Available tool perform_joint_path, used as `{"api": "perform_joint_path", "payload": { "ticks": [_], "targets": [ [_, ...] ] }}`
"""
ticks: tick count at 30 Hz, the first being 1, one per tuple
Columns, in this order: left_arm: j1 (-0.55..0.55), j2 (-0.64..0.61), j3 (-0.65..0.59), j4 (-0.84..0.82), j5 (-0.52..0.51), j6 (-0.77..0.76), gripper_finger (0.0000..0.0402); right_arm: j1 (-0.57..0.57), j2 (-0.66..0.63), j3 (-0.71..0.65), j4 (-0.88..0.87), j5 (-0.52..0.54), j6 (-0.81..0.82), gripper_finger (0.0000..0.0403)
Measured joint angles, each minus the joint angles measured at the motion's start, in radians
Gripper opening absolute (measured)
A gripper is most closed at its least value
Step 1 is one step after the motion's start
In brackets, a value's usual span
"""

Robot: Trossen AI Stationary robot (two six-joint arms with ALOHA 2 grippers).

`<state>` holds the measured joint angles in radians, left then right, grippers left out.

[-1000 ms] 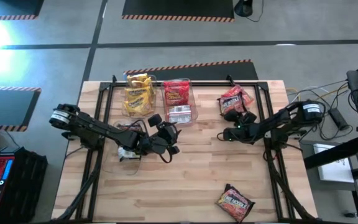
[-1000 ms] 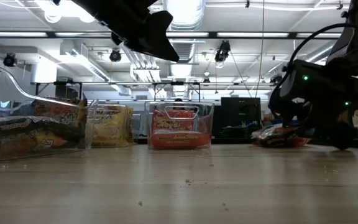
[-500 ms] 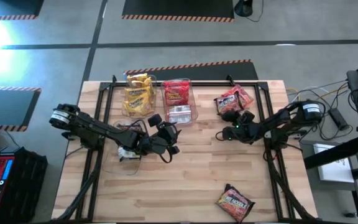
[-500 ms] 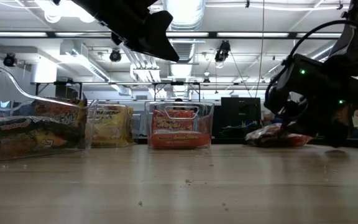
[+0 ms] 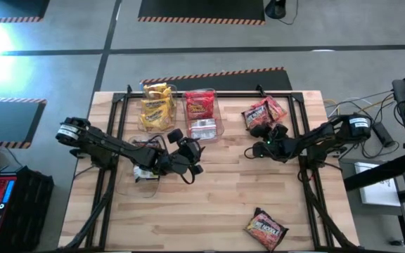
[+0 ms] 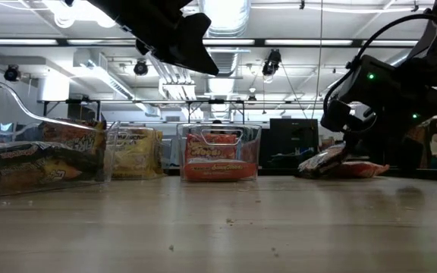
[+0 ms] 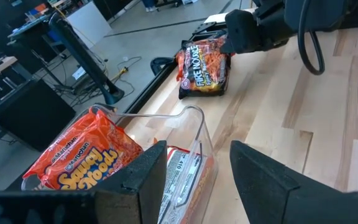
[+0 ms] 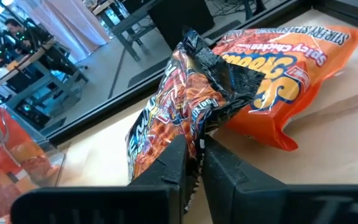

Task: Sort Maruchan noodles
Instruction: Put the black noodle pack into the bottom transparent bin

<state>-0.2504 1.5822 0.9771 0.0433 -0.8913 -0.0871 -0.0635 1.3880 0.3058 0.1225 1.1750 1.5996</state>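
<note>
My right gripper is at the table's far right, shut on a dark brown-red Maruchan noodle packet. That packet lies partly over an orange packet. My left gripper hangs open above the middle of the table, next to a clear bin that holds red-orange packets. Beside it, a second clear bin holds yellow packets. Another dark packet lies flat near the table's front edge. My right gripper pinches the dark packet's crimped end edge between its two fingers. The fingers come slanting from the table's near right side. The held end is raised; the packet's other end rests low by the orange packet.
In the low view, a third clear bin with dark packets stands under my left arm. Black frame rails run along the table's sides and far edge. Bare wood lies between the arms and the front edge.
My right gripper has shut on the dark packet's edge and risen a little. The packet's held end has tipped up, and its other end has stayed down by the orange packet.
</note>
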Motion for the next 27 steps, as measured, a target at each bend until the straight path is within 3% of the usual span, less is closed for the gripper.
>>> {"api": "perform_joint_path", "payload": {
  "ticks": [10,15,20,27],
  "targets": [
    [0.000,0.000,0.000,-0.016,0.000,0.000,0.0160,0.043,-0.029,0.001,0.054,-0.008,-0.098,0.0020],
    [0.000,-0.001,0.000,-0.073,0.053,-0.004,0.0160,0.100,-0.070,0.001,0.100,-0.087,-0.215,0.0019],
    [0.000,-0.001,0.000,-0.074,0.214,-0.008,0.0160,0.145,-0.145,0.001,0.099,-0.259,-0.369,0.0019],
    [0.000,-0.001,-0.010,-0.016,0.503,-0.056,0.0160,0.165,-0.257,0.001,0.100,-0.671,-0.546,0.0019]
  ]
}}
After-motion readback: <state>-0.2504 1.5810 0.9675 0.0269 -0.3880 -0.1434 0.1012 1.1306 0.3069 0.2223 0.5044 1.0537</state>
